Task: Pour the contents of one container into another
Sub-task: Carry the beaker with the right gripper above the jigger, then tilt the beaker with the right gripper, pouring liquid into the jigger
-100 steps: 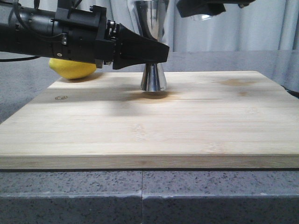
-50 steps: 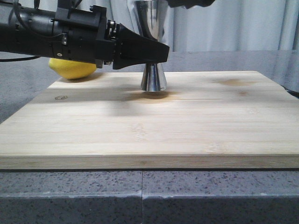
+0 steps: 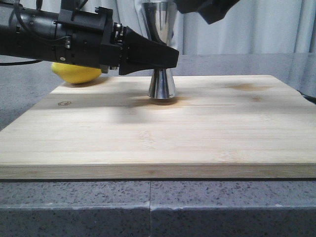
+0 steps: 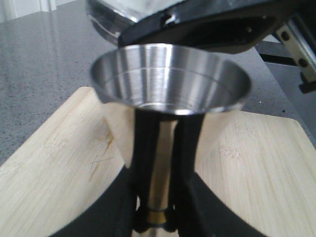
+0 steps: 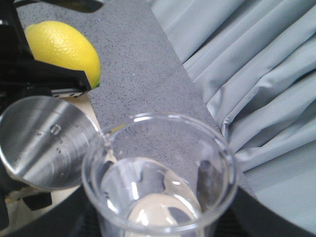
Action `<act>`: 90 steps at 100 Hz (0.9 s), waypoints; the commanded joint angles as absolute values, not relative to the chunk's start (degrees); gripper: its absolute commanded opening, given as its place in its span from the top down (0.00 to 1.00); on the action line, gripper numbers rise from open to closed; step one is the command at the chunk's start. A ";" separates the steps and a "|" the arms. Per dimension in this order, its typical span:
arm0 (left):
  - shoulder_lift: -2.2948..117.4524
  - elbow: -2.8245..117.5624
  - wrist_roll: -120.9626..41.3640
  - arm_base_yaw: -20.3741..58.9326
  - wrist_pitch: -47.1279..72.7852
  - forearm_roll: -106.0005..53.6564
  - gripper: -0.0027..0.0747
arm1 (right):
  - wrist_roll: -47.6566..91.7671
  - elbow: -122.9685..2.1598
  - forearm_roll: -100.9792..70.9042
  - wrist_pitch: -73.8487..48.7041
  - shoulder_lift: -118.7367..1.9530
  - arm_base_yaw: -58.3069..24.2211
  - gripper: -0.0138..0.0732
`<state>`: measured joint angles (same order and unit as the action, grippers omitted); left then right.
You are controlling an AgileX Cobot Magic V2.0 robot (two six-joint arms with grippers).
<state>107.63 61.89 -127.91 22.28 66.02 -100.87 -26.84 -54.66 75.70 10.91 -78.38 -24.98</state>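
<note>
Front view. A pale curtain hangs behind a grey speckled counter; a bamboo cutting board (image 3: 163,128) lies on it. The steel jigger (image 3: 160,59) stands upright on the board's far part. The left gripper (image 3: 165,57) is reached in level from the side, its black fingers closed about the jigger's narrow waist, presumably to steady a tall, tippy vessel while it is filled. A lemon (image 3: 76,73) lies behind the left arm, on the board's far left corner, well clear of the fingertips. Only a dark piece of the right gripper (image 3: 210,9) is seen, above the jigger's mouth and a little to one side; its jaws cannot be judged here.

Left wrist view. The jigger's open cup (image 4: 170,79) is seen just beyond the fingers (image 4: 143,163), which are pressed to either side of the stem near the gold band (image 4: 157,215). The cup appears empty. Dark gripper parts and a glass edge hang above its rim.

Right wrist view. The glass beaker (image 5: 158,173) is held in the right gripper, the jaws themselves hidden below the frame; grip is inferred, not seen. The spout lip (image 5: 106,138) is brought close over the jigger's rim (image 5: 44,140), so pouring is judged about to begin.
</note>
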 commanded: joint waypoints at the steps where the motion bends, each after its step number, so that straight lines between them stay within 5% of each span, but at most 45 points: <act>1: 104.88 63.42 -127.52 22.80 72.03 -106.08 0.84 | -26.56 -56.78 77.11 13.19 -76.32 -24.95 0.53; 90: 104.88 63.42 -127.52 22.80 72.03 -106.08 0.84 | -24.00 -60.01 87.84 11.84 -78.18 -24.95 0.53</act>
<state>107.63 61.89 -127.91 22.28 66.02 -101.06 -24.29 -57.73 87.57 11.27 -79.95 -24.98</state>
